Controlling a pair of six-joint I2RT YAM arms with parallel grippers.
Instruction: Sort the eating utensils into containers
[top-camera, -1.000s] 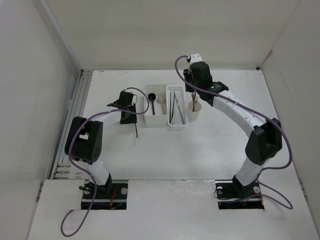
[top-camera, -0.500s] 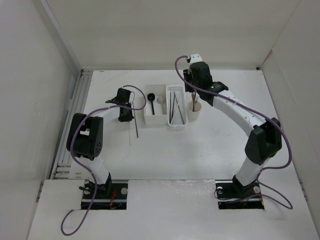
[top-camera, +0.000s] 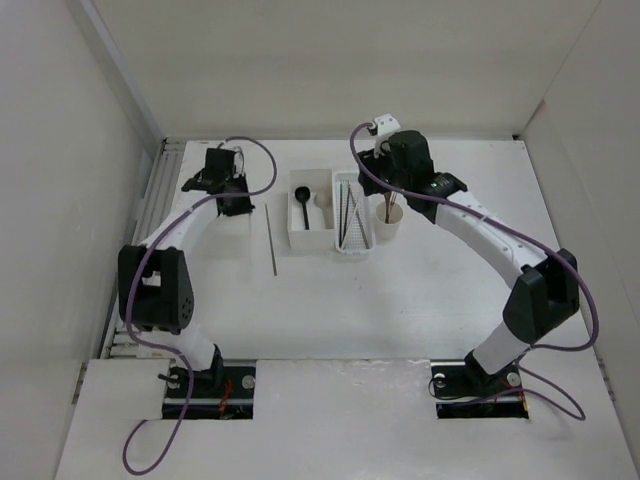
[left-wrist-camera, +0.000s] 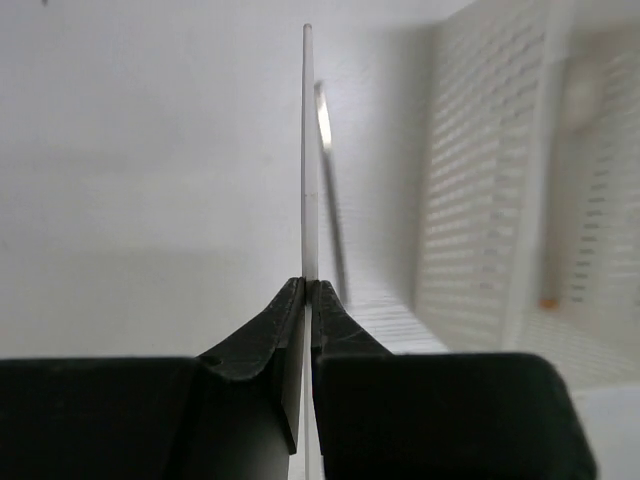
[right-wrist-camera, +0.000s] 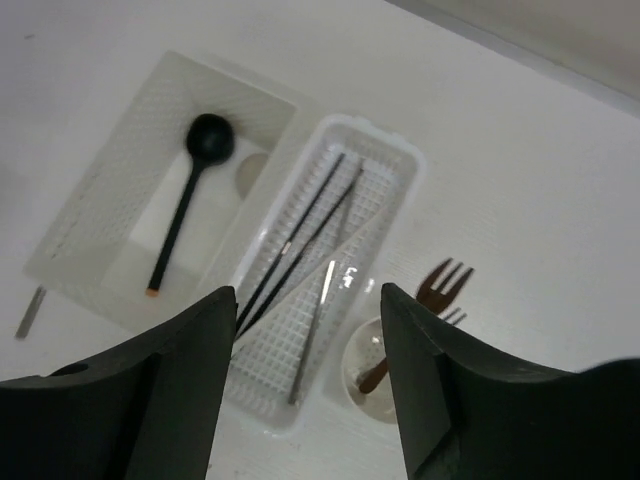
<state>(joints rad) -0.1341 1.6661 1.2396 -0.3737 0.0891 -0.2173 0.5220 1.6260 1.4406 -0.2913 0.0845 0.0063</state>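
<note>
My left gripper (top-camera: 232, 205) (left-wrist-camera: 308, 285) is shut on a thin pale chopstick (left-wrist-camera: 309, 150), held left of the white square box (top-camera: 292, 232). A grey chopstick (top-camera: 272, 240) (left-wrist-camera: 328, 180) lies on the table beside that box. The box holds a black spoon (top-camera: 304, 208) (right-wrist-camera: 190, 190) and a beige spoon (top-camera: 322, 203). The perforated tray (top-camera: 353, 250) (right-wrist-camera: 405, 160) holds dark chopsticks (right-wrist-camera: 300, 235) and a grey one (right-wrist-camera: 315, 330). The cream cup (top-camera: 388, 230) (right-wrist-camera: 365, 385) holds brown forks (right-wrist-camera: 435, 295). My right gripper (top-camera: 389, 188) (right-wrist-camera: 305, 390) is open and empty above the tray and cup.
White walls enclose the table on the left, back and right. A slatted rail (top-camera: 150, 220) runs along the left edge. Purple cables (top-camera: 370, 175) loop over both arms.
My left arm has swung back and to the left, away from the box, carrying the pale chopstick. The grey chopstick stays on the table. The right arm has shifted slightly.
</note>
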